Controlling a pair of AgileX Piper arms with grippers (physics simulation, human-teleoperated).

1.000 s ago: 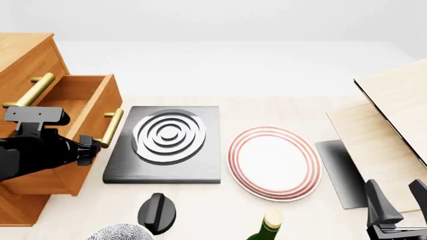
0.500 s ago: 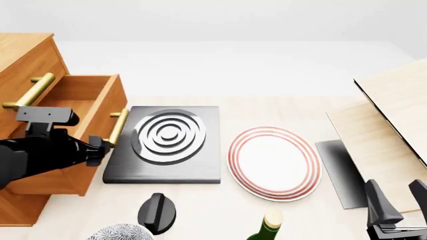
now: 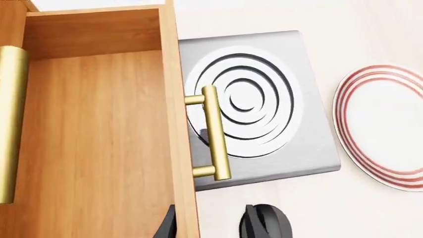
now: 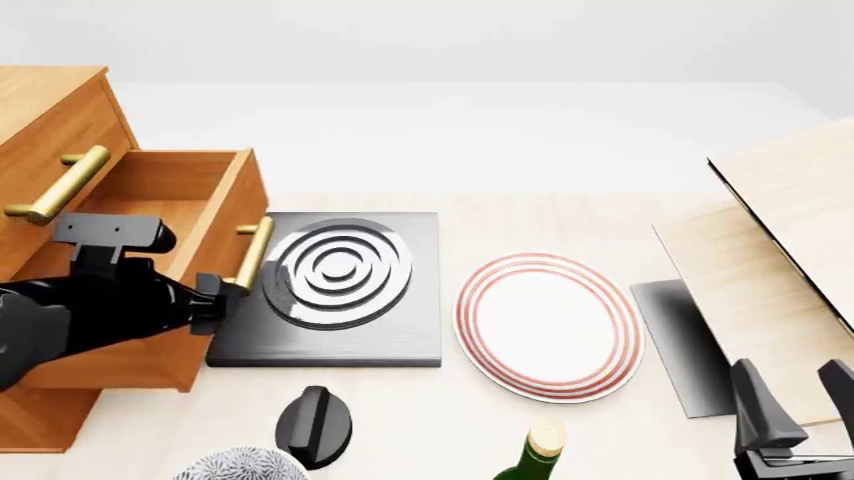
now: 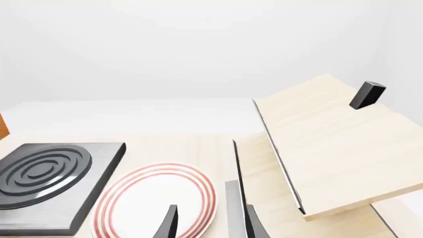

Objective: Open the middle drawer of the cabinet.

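Tabletop with hotplate [image 4: 331, 285] and plate [image 4: 549, 325] beside middle drawer [image 4: 160, 270].

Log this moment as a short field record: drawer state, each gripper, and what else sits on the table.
middle drawer: pulled well out of the cabinet, its brass handle over the hotplate's edge
left gripper: at the drawer's front panel; open, one finger inside the drawer
right gripper: open, idle at the near right
hotplate: beside the drawer
plate: red-ringed, right of the hotplate
other: bottle, pale wooden box
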